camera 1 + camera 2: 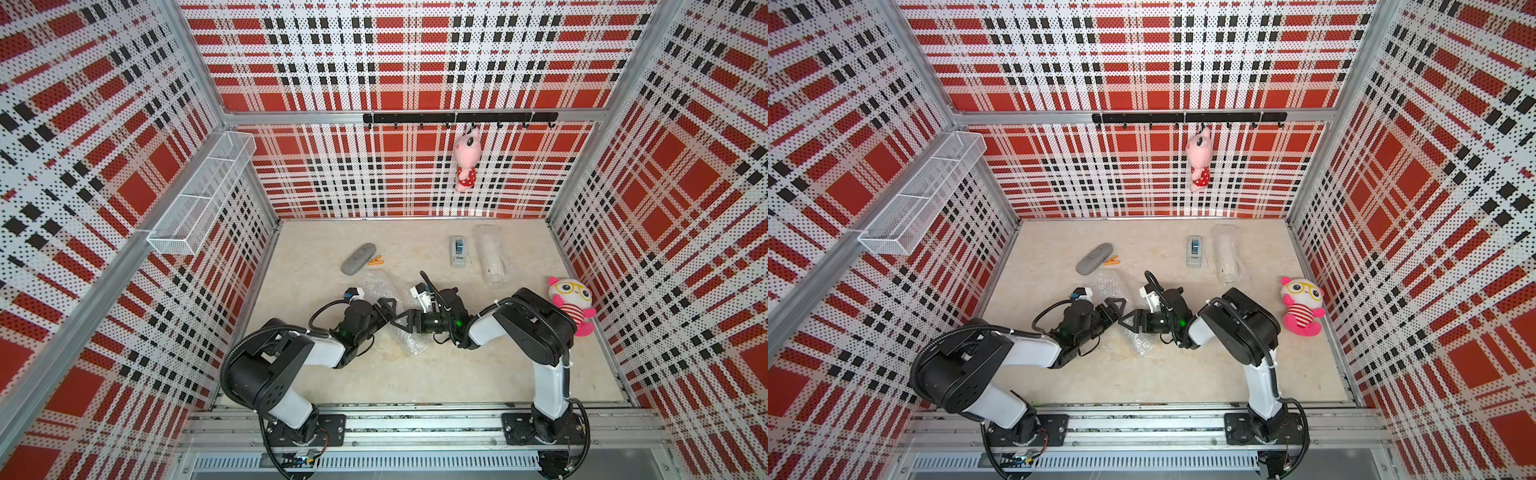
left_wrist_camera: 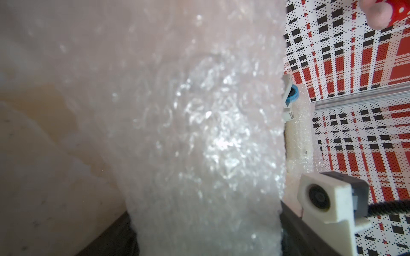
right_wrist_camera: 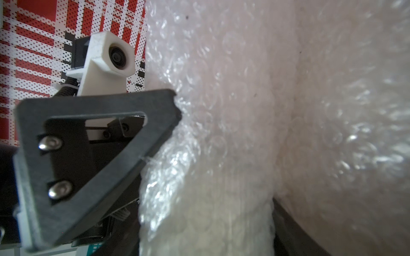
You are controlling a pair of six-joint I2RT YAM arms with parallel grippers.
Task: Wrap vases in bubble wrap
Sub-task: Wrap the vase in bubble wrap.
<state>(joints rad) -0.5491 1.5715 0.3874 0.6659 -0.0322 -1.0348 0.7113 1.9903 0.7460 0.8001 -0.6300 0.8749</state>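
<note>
Your left pincer is straddling the bubble wrap roll, jaws spread. The roll is lying mid-table, running 11 to 5 o'clock. Your right pincer is sitting at its 3 o'clock side; whether it is gripping, you cannot tell.

A small grey tape dispenser stands on the beige tabletop. Well to its left lie a grey oblong pebble-like case and an orange clip. To its right sits a pink-and-white plush with yellow glasses. Behind it, a pink plush hangs from a black hook rail.
</note>
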